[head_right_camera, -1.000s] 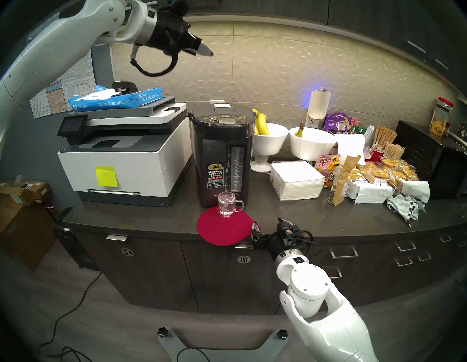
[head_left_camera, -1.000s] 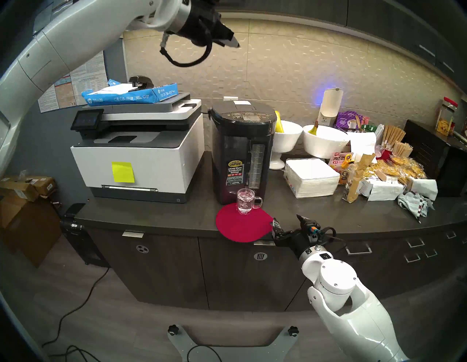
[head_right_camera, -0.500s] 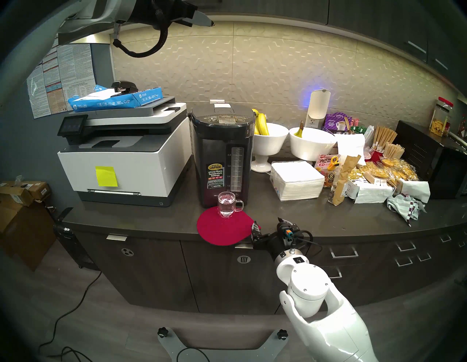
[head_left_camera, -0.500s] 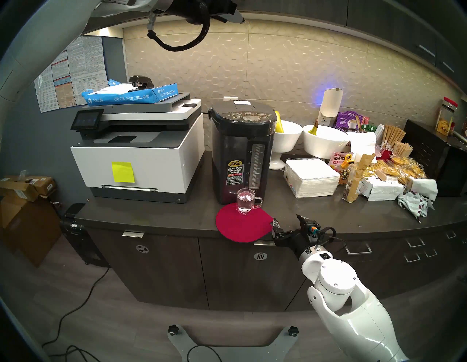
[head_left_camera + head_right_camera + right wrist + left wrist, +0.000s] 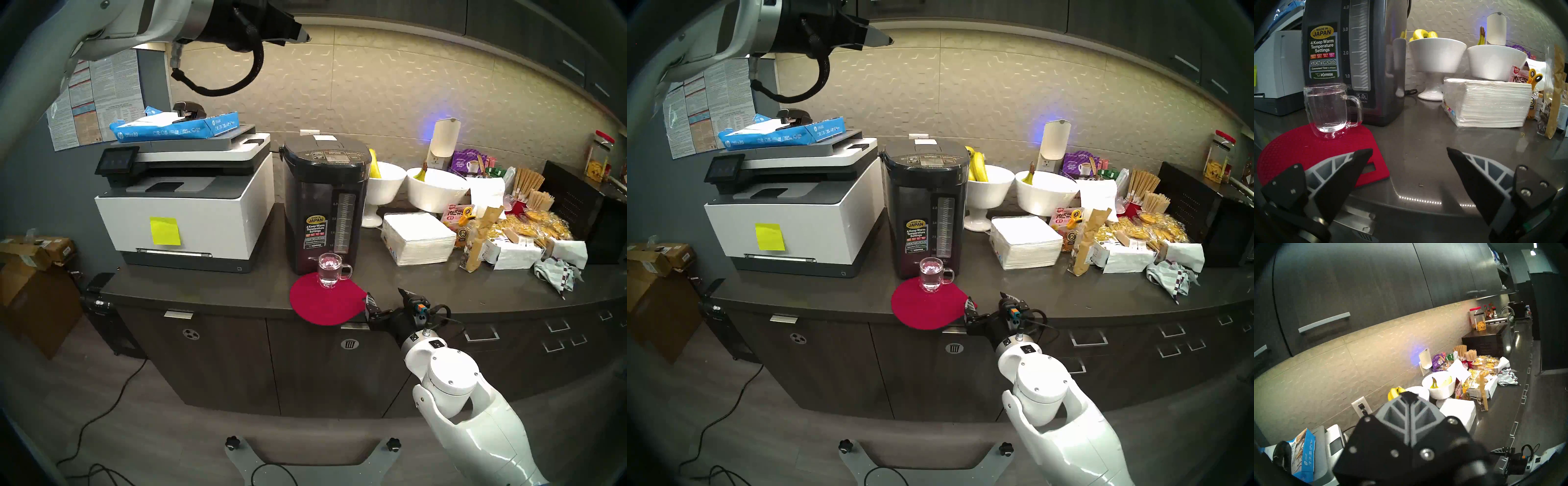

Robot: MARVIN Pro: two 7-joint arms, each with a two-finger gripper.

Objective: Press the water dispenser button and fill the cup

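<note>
The dark water dispenser (image 5: pixel 324 207) (image 5: pixel 925 210) (image 5: pixel 1356 56) stands mid-counter beside the printer. Its DISPENSE button (image 5: pixel 334 153) (image 5: pixel 930 157) sits in the top panel's centre, untouched. Under the spout, the clear glass cup (image 5: pixel 329 270) (image 5: pixel 931 279) (image 5: pixel 1327 108) holds water nearly to its rim and rests on a red mat (image 5: pixel 322 303) (image 5: pixel 1305 149). My left gripper (image 5: pixel 303 35) (image 5: pixel 886 40) (image 5: pixel 1409 395) is shut and empty, high above the printer and left of the dispenser. My right gripper (image 5: pixel 385 300) (image 5: pixel 986 302) (image 5: pixel 1409 151) is open and empty at the counter's front edge, right of the mat.
A white-grey printer (image 5: pixel 183 203) with a blue paper pack stands left of the dispenser. Two white bowls (image 5: pixel 437 188) with bananas, a napkin stack (image 5: pixel 419 237) and snack packets (image 5: pixel 529 230) crowd the counter's right side. Dark upper cabinets (image 5: pixel 1356 285) hang above.
My shut left gripper rose from above the dispenser and then drew back to the left and a little down. The water in the cup has settled. The right arm has not moved.
</note>
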